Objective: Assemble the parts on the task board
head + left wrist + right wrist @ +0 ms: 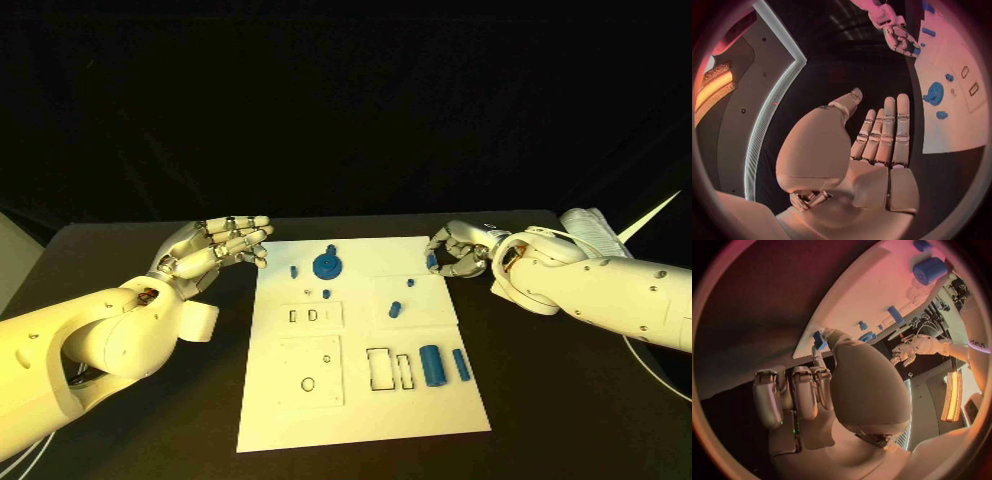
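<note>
Task board part-filled | left hand splayed, idle | right hand pinching small blue part at board edge | next, likely: seat it in its slot

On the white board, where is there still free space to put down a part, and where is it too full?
On the task board, the near strip is bare, below the recessed plate and the blue cylinder. The far right corner is tight: the right hand pinches a small blue part there. The left hand crowds the far left edge beside the blue round part.
</note>
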### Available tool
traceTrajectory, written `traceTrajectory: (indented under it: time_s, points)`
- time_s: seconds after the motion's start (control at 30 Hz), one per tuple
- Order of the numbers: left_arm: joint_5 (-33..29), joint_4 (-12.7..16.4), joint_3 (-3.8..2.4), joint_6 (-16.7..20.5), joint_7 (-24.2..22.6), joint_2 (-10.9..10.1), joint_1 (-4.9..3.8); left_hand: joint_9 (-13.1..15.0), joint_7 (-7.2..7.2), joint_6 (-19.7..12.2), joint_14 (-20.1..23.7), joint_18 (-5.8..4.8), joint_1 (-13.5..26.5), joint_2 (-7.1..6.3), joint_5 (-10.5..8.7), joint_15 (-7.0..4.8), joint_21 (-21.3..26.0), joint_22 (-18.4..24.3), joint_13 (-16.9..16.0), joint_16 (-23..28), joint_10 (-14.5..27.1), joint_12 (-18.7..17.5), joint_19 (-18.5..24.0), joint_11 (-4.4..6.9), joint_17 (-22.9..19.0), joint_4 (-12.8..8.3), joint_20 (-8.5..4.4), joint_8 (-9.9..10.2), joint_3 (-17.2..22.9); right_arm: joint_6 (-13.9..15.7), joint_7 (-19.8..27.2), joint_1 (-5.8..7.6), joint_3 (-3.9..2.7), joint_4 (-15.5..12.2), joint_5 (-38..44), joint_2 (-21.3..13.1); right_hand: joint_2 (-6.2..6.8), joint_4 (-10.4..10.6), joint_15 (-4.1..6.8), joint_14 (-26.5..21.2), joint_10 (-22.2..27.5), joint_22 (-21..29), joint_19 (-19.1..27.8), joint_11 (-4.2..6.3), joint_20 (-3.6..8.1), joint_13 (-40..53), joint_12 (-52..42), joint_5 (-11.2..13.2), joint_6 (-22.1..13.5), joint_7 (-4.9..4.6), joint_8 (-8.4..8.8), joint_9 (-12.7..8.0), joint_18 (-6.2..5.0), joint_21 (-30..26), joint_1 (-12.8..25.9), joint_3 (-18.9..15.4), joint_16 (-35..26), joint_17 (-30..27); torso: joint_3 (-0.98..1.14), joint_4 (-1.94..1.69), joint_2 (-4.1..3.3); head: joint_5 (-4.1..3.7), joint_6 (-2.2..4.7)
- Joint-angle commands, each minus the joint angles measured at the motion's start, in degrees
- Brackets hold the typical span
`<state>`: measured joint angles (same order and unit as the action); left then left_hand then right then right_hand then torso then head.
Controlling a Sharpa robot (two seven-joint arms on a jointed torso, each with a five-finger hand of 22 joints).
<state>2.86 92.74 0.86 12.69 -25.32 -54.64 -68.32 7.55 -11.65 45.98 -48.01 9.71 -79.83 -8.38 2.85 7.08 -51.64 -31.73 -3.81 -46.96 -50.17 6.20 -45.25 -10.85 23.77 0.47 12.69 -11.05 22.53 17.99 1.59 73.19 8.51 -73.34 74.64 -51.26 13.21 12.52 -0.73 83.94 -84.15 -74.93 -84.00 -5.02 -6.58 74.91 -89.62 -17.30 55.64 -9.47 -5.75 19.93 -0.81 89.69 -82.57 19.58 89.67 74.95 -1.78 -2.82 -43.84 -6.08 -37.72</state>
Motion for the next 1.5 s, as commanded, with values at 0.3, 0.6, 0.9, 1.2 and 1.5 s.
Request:
traceTrajectory:
  time_s: [0.3,0.6,0.9,1.2,1.5]
  points:
    - [0.2,0.1,-0.03,-0.5,-0.2,0.1,-0.02,0.1,-0.84,0.2,0.3,0.81,-0.2,0.41,0.07,0.09,-0.3,-0.1,0.0,-0.3,0.6,0.3,0.5,-0.01,-0.1,-0.2,-0.11,-0.3,0.2,1.7,-0.6,-0.08,0.03,0.0,1.2,0.0,-1.14,-0.3,0.59,6.1,-5.9,-15.1,-6.0,0.75,0.33,15.1,-0.4,0.4,1.3,0.49,-0.79,0.1,0.81,0.3,0.4,1.6,0.3,15.1,0.05,-0.04,-0.06,0.02,-0.03]
    - [0.2,0.0,-0.03,-0.5,-0.1,0.0,-0.02,0.1,-0.84,0.2,0.3,0.81,-0.2,0.41,0.07,0.09,-0.3,-0.1,0.0,-0.3,0.6,0.3,0.5,-0.01,-0.1,-0.2,-0.11,-0.3,0.2,3.4,-0.6,-0.08,0.03,-0.3,0.5,0.1,-1.98,-1.8,2.46,6.1,-5.9,-15.1,-6.0,3.01,1.99,15.1,-0.4,0.3,6.6,3.09,-5.24,1.6,0.81,0.3,1.6,4.0,0.3,15.1,0.0,0.04,-0.04,0.0,-0.13]
    - [0.2,0.1,-0.02,-0.5,0.0,0.0,-0.02,0.1,-0.84,0.2,0.3,0.81,-0.2,0.41,0.07,0.09,-0.3,-0.1,0.0,-0.3,0.6,0.3,0.5,-0.01,-0.1,-0.2,-0.11,-0.3,0.2,7.5,-3.8,-0.08,0.02,-1.4,-1.9,0.1,-2.18,-2.4,2.96,6.1,-5.9,-15.1,-6.0,3.58,2.49,15.1,-0.4,0.1,7.2,3.69,-6.38,2.2,0.81,0.3,2.0,4.5,0.3,15.1,-0.03,-0.03,0.0,-0.06,-0.1]
    - [0.2,0.0,0.0,-0.5,0.0,0.0,-0.02,0.1,-0.84,0.2,0.3,0.81,-0.2,0.41,0.07,0.09,-0.3,-0.1,0.0,-0.3,0.6,0.3,0.5,-0.01,-0.1,-0.2,-0.11,-0.3,0.2,11.9,-9.2,1.49,-0.14,-6.2,-3.8,-0.3,-1.84,-2.6,3.08,6.1,-5.9,-15.1,-6.0,3.64,2.72,15.1,-0.4,-0.7,6.5,3.67,-6.66,2.4,0.81,0.3,3.0,4.7,0.3,15.1,-0.07,0.06,0.18,-0.05,0.07]
    - [0.4,-0.3,0.06,-0.3,0.6,0.1,-0.02,0.1,-0.68,0.3,0.2,0.8,0.4,0.35,0.06,0.13,-0.6,-0.2,0.0,-0.5,0.5,0.5,0.6,-0.04,-0.3,0.0,-0.06,-0.4,0.1,13.2,-16.1,2.19,-0.15,-14.1,-4.6,2.3,-1.86,-2.5,3.04,6.1,-5.9,-15.1,-6.0,3.56,2.75,15.1,-0.4,-2.4,5.8,3.55,-7.2,2.6,0.81,0.3,4.4,5.3,0.3,15.1,-0.04,0.03,0.32,0.55,0.03]
